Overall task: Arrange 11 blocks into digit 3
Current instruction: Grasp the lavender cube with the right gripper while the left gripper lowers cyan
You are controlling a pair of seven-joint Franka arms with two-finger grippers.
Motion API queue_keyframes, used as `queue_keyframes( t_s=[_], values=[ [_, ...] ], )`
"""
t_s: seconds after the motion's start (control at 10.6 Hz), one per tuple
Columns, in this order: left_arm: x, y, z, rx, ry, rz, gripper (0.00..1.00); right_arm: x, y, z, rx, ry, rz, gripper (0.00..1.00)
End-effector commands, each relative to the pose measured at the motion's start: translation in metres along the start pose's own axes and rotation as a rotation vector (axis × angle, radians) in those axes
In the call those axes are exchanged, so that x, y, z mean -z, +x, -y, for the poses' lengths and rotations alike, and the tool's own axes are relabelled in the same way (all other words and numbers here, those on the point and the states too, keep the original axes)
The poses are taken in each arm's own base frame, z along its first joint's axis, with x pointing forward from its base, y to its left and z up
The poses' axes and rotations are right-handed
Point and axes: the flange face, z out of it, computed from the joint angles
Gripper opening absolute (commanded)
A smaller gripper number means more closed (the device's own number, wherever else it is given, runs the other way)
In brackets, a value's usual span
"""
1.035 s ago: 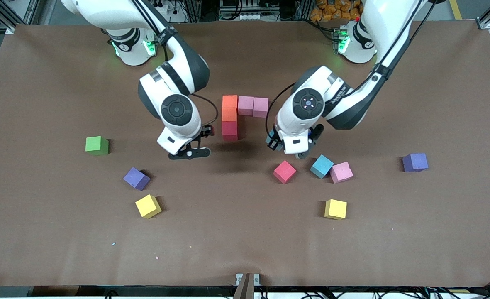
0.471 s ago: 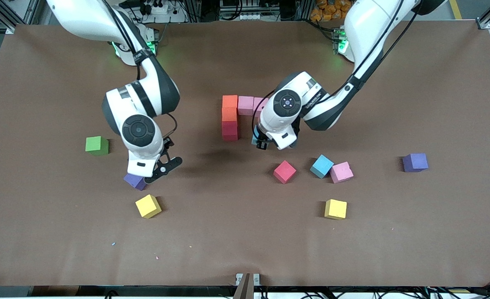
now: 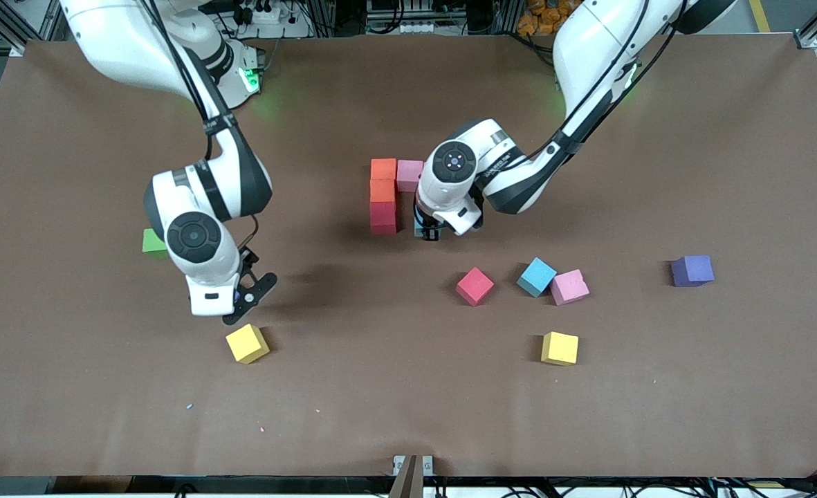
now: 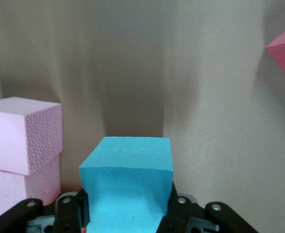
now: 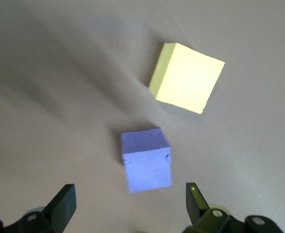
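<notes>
My left gripper [image 3: 427, 232] is shut on a light blue block [image 4: 128, 179], low over the table beside the red block [image 3: 383, 218] of the figure. That figure is a column of two orange blocks [image 3: 383, 178] and the red one, with a pink block [image 3: 409, 174] beside the top orange; my left arm hides what lies past it. The left wrist view shows two pink blocks [image 4: 23, 133] close to the held cube. My right gripper [image 3: 240, 303] hangs open over a purple block [image 5: 146, 160], one finger on each side of it and neither touching. A yellow block [image 3: 247, 343] lies just nearer the camera.
Loose toward the left arm's end are a red block [image 3: 474, 286], a light blue block [image 3: 537, 277] touching a pink one [image 3: 569, 286], a yellow block [image 3: 560, 348] and a purple block [image 3: 692, 270]. A green cube [image 3: 151, 243] peeks out from under my right arm.
My right arm swung away from the figure toward its own end and is still moving, over the purple block. My left arm carried the light blue block in toward the red block.
</notes>
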Motion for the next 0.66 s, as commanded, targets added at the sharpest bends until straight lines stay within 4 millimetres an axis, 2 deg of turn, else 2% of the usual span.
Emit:
queue_keyframes(
  t_s=[0.0, 0.09, 0.56],
  values=[
    [-0.011, -0.003, -0.001, 0.047, -0.023, -0.002, 0.0, -0.027, -0.005, -0.002, 0.031, -0.017, -0.023, 1.0],
    [-0.014, -0.008, 0.006, 0.049, -0.022, 0.001, 0.0, -0.036, -0.009, -0.001, 0.028, -0.009, -0.017, 1.0],
    [-0.036, -0.018, 0.016, 0.03, -0.045, -0.013, 0.0, -0.077, -0.023, -0.004, 0.032, -0.003, -0.041, 1.0]
  ],
)
